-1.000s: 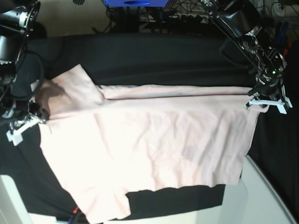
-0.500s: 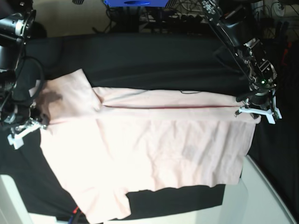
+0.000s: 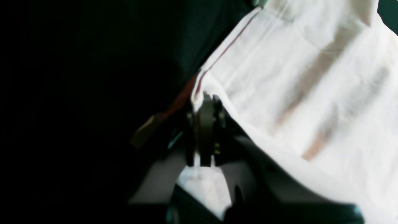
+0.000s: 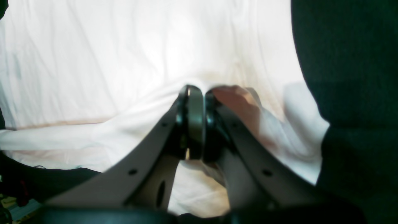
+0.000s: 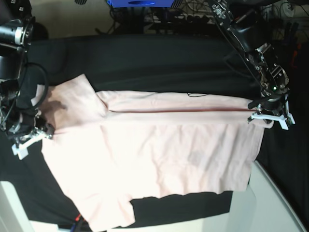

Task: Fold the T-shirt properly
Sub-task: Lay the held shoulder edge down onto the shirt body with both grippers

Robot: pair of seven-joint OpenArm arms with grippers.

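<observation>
The pale pink T-shirt (image 5: 159,154) lies spread on the black table cloth (image 5: 145,63), plain side up, its near long edge folded over along a straight crease. My left gripper (image 5: 268,117) is at the shirt's right end, shut on the folded edge; in the left wrist view its closed jaws pinch the T-shirt (image 3: 295,77) at the left gripper (image 3: 206,102). My right gripper (image 5: 30,137) is at the shirt's left end near a sleeve, shut on the cloth; the right wrist view shows the right gripper (image 4: 202,93) closed on a bunched fold of the T-shirt (image 4: 124,56).
A white surface (image 5: 270,203) shows beyond the cloth's far edge. A blue object (image 5: 140,3) and cables lie past the near edge. A sleeve (image 5: 108,215) hangs toward the far edge.
Both grippers have carried the folded near edge toward the far side, the left one downward in the base view. The fold has widened and the crease has straightened.
</observation>
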